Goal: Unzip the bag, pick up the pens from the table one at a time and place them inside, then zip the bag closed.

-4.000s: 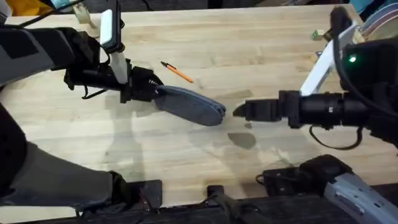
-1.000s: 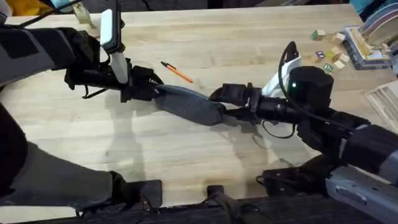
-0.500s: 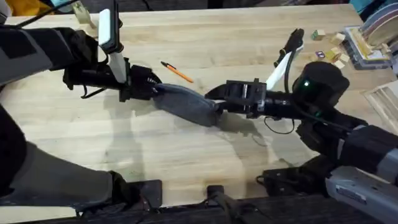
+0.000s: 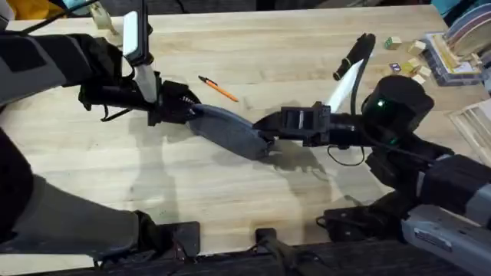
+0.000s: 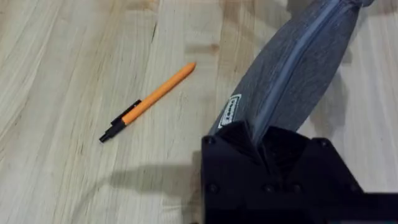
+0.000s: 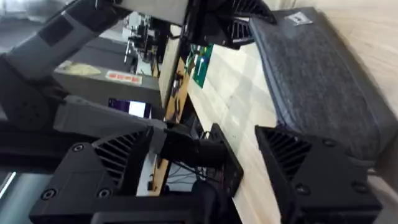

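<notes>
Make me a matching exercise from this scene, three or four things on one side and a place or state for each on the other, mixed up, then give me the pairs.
Things:
1. bag
2. orange pen
3. left hand
4. right hand

Descriptions:
A. lying loose on the table, touched by nothing
B. shut on one end of the bag
C. open, at the bag's other end
D. grey, zip shut

Pairs: 1-D, 2-A, 3-B, 4-C
</notes>
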Tool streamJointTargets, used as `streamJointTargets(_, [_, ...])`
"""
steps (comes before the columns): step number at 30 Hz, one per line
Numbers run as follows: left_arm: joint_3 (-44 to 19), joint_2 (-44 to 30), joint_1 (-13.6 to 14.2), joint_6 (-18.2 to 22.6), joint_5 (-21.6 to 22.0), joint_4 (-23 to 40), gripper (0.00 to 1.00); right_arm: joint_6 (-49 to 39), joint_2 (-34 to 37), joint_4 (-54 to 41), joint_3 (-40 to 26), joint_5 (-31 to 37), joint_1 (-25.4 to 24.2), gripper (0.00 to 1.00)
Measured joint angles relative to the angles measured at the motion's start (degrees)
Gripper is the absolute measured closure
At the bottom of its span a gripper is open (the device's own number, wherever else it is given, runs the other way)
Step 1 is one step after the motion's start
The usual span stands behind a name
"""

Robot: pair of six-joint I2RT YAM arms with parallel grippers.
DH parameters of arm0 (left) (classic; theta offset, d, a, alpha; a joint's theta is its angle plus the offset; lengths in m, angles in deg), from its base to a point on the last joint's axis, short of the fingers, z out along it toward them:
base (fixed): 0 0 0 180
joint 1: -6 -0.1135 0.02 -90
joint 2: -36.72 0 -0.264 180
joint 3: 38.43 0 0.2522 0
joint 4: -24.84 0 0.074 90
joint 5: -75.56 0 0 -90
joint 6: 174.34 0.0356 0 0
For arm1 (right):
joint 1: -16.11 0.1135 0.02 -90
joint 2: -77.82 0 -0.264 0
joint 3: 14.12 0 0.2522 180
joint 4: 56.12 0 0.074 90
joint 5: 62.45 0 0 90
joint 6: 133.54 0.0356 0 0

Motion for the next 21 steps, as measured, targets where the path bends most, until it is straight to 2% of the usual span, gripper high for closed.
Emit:
streamJointTargets(8, [0.0,0.0,0.0,0.0,0.0,0.02,0.959,-3.23,-0.07,-4.15,-0.08,-2.12,0.01,0.006])
streamJointTargets(11, [0.0,0.0,0.0,0.0,0.0,0.02,0.959,-5.57,-1.25,-9.26,-1.31,-2.24,0.01,0.006])
streamJointTargets(13, [0.0,0.0,0.0,0.0,0.0,0.0,0.959,-8.16,-2.74,-16.29,-3.37,-2.24,0.02,0.006])
streamJointTargets(17, [0.0,0.0,0.0,0.0,0.0,0.0,0.959,-16.03,-6.39,-36.42,-9.94,-1.28,0.05,0.006])
streamJointTargets(21, [0.0,0.0,0.0,0.0,0.0,0.0,0.959,-26.18,-10.49,-55.84,-18.22,3.48,0.17,0.006])
